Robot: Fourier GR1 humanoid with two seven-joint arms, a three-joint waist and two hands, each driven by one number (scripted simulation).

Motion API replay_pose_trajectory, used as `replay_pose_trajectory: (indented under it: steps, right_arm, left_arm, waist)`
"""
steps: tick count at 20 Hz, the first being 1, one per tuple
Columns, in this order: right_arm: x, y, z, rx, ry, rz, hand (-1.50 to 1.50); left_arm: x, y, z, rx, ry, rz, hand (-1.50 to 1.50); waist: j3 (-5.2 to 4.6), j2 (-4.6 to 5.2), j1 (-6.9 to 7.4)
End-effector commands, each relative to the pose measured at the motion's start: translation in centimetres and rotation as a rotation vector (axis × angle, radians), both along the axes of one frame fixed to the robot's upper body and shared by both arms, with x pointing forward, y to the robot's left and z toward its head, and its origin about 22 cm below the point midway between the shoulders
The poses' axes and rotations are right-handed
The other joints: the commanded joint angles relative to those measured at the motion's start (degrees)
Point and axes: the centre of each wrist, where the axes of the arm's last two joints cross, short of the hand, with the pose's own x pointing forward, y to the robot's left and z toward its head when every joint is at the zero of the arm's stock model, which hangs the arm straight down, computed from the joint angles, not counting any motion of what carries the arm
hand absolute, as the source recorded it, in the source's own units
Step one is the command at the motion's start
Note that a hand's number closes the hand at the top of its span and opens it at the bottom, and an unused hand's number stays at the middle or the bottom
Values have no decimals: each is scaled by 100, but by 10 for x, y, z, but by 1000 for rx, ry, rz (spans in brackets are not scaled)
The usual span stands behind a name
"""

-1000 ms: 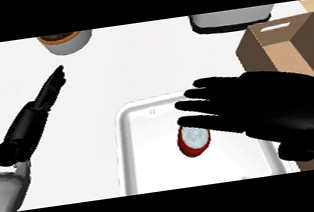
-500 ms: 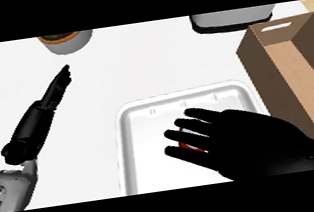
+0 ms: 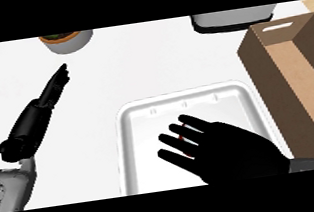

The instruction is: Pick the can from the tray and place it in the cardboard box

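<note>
Lay in the white tray [image 3: 137,131], red can [image 3: 187,141] mostly hidden under right hand [image 3: 229,148], fingers spread, grasp could not be told.

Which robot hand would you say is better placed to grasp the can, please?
The right robot hand: it lies over the can in the tray, beside the box. The left robot hand rests outside the tray.

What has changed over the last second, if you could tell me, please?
The right hand drew back toward the view's lower edge and came down over the can, now showing only as red slivers between its fingers. The left hand, tray and box stayed put.
</note>
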Motion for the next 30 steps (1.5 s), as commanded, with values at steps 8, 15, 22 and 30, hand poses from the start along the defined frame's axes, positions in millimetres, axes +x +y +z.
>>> replay_pose_trajectory:
  steps: [8,15,22,30]
  right_arm:
    - [13,6,-32,-60,-68,-33,-150]
    - [21,9,-40,-43,-28,-10,-150]
    - [34,13,-64,-76,3,-37,-150]
    - [50,17,-84,-76,-39,-74,-150]
  left_arm:
    - [0,8,-13,1,-15,-3,0]
    - [13,9,3,-13,-1,2,0]
    - [-1,3,3,-15,8,5,0]
    - [0,-20,-7,10,-13,-6,0]
  waist:
    - [0,4,1]
    - [0,3,-11]
    - [0,0,2]
    - [0,3,-3]
